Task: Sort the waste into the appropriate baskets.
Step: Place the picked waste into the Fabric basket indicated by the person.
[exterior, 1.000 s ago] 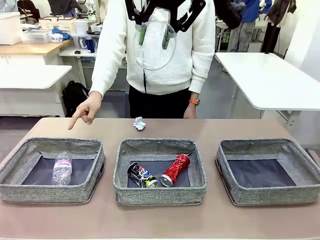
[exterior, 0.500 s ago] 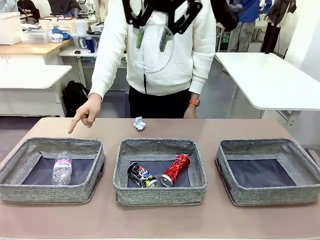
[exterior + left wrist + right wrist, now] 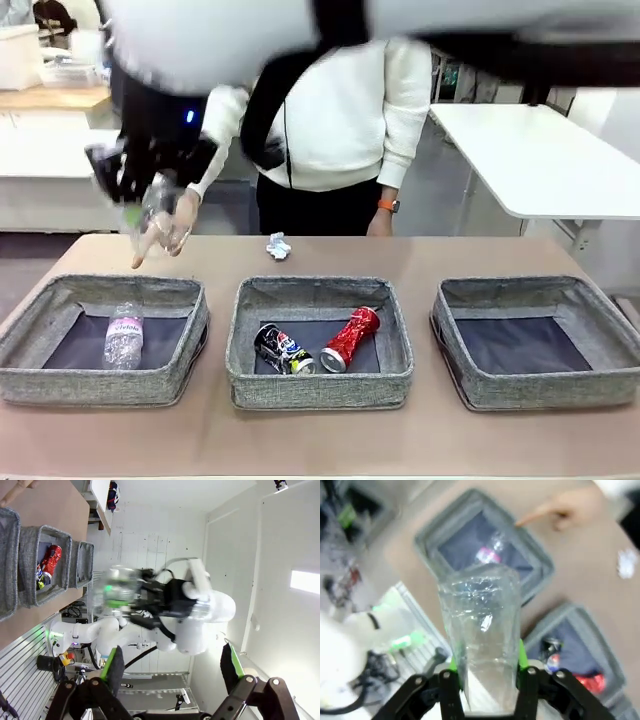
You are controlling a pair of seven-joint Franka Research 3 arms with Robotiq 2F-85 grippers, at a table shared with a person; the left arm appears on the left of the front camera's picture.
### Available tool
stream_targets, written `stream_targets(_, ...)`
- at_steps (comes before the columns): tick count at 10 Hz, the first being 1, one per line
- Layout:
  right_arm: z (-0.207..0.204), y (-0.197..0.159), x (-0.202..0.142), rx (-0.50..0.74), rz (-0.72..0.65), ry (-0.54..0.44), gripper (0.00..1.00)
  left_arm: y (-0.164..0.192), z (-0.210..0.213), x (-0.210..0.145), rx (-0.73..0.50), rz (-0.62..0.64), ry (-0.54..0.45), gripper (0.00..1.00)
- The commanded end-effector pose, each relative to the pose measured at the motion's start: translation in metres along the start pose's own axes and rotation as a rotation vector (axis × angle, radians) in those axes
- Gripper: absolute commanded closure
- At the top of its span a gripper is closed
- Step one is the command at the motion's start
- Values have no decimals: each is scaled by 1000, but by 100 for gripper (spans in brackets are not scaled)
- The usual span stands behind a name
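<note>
1. Three grey baskets in a row on the table (image 3: pixel 320 440): left basket (image 3: pixel 100 385), middle basket (image 3: pixel 320 385), right basket (image 3: pixel 540 390).
2. One clear plastic bottle (image 3: pixel 124 336), lying in the left basket.
3. Two crushed cans side by side in the middle basket: dark can (image 3: pixel 283 350) to the left, red can (image 3: pixel 350 339) to the right.
4. One crumpled paper wad (image 3: pixel 278 246), on the bare table beyond the middle basket.
5. One clear plastic cup (image 3: pixel 482 625), clamped between the green pads of the right gripper (image 3: pixel 487 660), with the jaws narrowed to the cup's width. Hangs in the air above the table's left end, over the left basket and near the person's pointing hand (image 3: pixel 570 509).
6. Left gripper (image 3: pixel 172 667) — jaws spread wide, pads well apart in open air, touching nothing, raised off the table.
</note>
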State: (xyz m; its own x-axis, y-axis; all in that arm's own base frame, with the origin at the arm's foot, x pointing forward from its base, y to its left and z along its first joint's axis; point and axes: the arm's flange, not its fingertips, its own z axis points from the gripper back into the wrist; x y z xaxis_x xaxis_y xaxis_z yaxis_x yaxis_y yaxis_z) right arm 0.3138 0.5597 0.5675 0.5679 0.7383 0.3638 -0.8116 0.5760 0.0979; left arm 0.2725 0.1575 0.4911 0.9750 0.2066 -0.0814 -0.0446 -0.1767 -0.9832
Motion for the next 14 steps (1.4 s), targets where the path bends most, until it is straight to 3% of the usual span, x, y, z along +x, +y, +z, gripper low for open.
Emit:
stream_targets(1, -18, -1, 34, -55, 211, -117, 54, -3, -1, -1, -21, -22, 3, 0)
stream_targets(2, -14, 0, 29, -54, 214, -51, 54, -3, -1, -1, -21, -22, 3, 0)
stream_targets(3, -40, 2, 10, -24, 128, -2, 54, -3, -1, -1, -21, -22, 3, 0)
stream_targets(4, -52, 2, 18, -41, 195, -9, 54, -3, -1, -1, -21, -22, 3, 0)
stream_targets(5, -63, 0, 17, -33, 386, 187, 54, -3, -1, -1, -21, -22, 3, 0)
stream_targets(6, -86, 6, 27, -15, 498, 231, 54, -3, -1, -1, -21, -22, 3, 0)
stream_targets(7, -100, 4, 35, 30, 536, 176, 54, -3, -1, -1, -21, -22, 3, 0)
stream_targets(9, -120, -3, 35, 57, 521, 167, 54, -3, -1, -1, -21, -22, 3, 0)
stream_targets(12, -128, -2, 29, 73, 548, 76, 54, -3, -1, -1, -21, -22, 3, 0)
stream_targets(13, -130, -3, 28, 88, 539, 58, 24, -3, -1, -1, -21, -22, 3, 0)
stream_targets(14, -130, -4, 28, 88, 531, 68, 0, -3, -1, -1, -21, -22, 3, 0)
